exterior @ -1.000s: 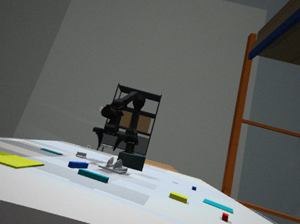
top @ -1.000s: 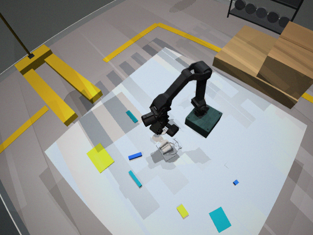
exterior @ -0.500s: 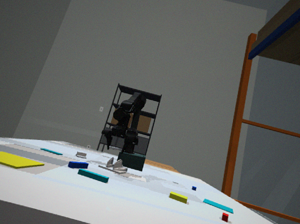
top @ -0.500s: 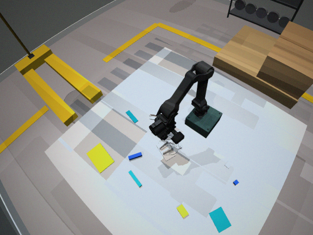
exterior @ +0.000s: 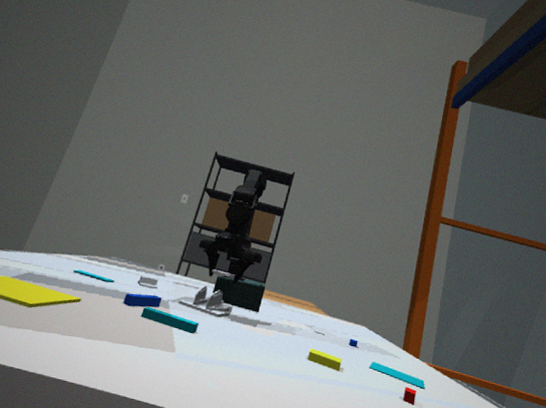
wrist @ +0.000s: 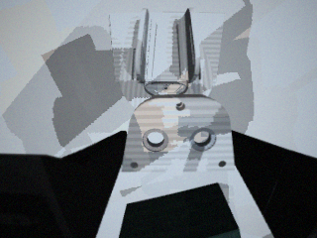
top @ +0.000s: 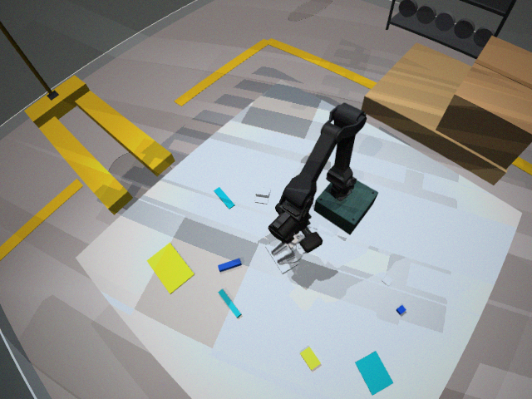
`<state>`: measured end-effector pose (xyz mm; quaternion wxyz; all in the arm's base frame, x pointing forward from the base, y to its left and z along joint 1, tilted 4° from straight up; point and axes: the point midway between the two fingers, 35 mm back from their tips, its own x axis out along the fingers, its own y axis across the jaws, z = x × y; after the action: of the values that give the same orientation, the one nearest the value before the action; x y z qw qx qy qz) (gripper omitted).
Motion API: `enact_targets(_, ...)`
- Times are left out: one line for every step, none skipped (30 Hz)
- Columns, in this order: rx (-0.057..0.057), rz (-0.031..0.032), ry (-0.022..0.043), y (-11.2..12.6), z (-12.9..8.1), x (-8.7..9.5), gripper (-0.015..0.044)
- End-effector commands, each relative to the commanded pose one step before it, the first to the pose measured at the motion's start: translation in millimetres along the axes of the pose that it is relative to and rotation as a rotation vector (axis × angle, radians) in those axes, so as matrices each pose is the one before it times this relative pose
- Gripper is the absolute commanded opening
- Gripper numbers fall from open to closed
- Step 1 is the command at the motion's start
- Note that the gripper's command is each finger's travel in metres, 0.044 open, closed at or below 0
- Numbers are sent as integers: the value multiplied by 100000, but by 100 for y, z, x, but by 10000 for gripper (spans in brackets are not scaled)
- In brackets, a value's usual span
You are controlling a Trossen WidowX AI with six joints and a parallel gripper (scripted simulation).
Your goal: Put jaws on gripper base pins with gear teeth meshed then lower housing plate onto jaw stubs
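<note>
Nearest the wrist lens, we are seeing the black claw [top: 298,240] [exterior: 224,276] [wrist: 175,136] grasping the housing plate [top: 297,238] [exterior: 223,273] [wrist: 179,119] by its sides. The thin, flat plate is showing a smooth grey face, two ringed round openings and smaller holes; its long axis is running across from finger to finger, its rounded edge facing the jaws, its straight edge facing away from them.

Beyond and below it, we are seeing two slim grey jaws [top: 285,254] [exterior: 215,300] [wrist: 189,45] standing over the pale gripper base [top: 284,268] [exterior: 205,309] [wrist: 214,45], lying nearly parallel and pointing away from the plate, toward the lower left from the top. The plate is hanging above the desk [top: 193,365] [exterior: 87,354] [wrist: 282,99], apart from the base. Whether the teeth are meshing, we cannot tell.

Farther back, a matte dark-green block [top: 350,204] [exterior: 251,297] is carrying the arm.
</note>
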<state>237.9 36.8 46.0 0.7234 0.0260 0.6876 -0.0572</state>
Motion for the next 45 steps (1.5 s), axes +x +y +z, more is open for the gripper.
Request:
enact_targets(1243,-449,-396,109,-180,-14,351)
enact_targets(0,0,0,0,0,0,351)
enact_targets(0,0,0,0,0,0,351)
enact_targets(0,0,0,0,0,0,351)
enact_targets(0,0,0,0,0,0,351)
enact_targets(0,0,0,0,0,0,351)
enact_targets(0,0,0,0,0,0,351)
enact_targets(0,0,0,0,0,0,351)
enact_targets(0,0,0,0,0,0,351)
enact_targets(0,0,0,0,0,0,351)
enact_targets(0,0,0,0,0,0,351)
enact_targets(0,0,0,0,0,0,351)
enact_targets(0,0,0,0,0,0,351)
enact_targets(0,0,0,0,0,0,351)
enact_targets(287,0,0,0,0,0,351)
enact_targets(860,0,0,0,0,0,351)
enact_targets(860,0,0,0,0,0,351)
enact_targets(287,0,0,0,0,0,351)
enact_targets(0,0,0,0,0,0,351)
enact_targets(0,0,0,0,0,0,351)
enact_targets(0,0,0,0,0,0,351)
enact_targets(0,0,0,0,0,0,351)
enact_targets(0,0,0,0,0,0,351)
enact_targets(0,0,0,0,0,0,351)
enact_targets(0,0,0,0,0,0,351)
enact_targets(0,0,0,0,0,0,351)
enact_targets(0,0,0,0,0,0,351)
enact_targets(0,5,2,41,-18,0,351)
enact_targets(0,13,6,122,-53,0,351)
enact_targets(0,20,9,183,-81,0,351)
enact_targets(0,13,6,121,-55,0,351)
enact_targets(0,4,2,40,-18,0,351)
enact_targets(0,0,0,0,0,0,351)
enact_targets(0,0,0,0,0,0,351)
enact_targets(0,0,0,0,0,0,351)
enact_targets(0,0,0,0,0,0,351)
enact_targets(0,0,0,0,0,0,351)
enact_targets(0,0,0,0,0,0,351)
enact_targets(0,0,0,0,0,0,351)
enact_targets(0,0,0,0,0,0,351)
enact_targets(0,0,0,0,0,0,351)
enact_targets(0,0,0,0,0,0,351)
enact_targets(0,0,0,0,0,0,351)
enact_targets(0,0,0,0,0,0,351)
enact_targets(0,0,0,0,0,0,351)
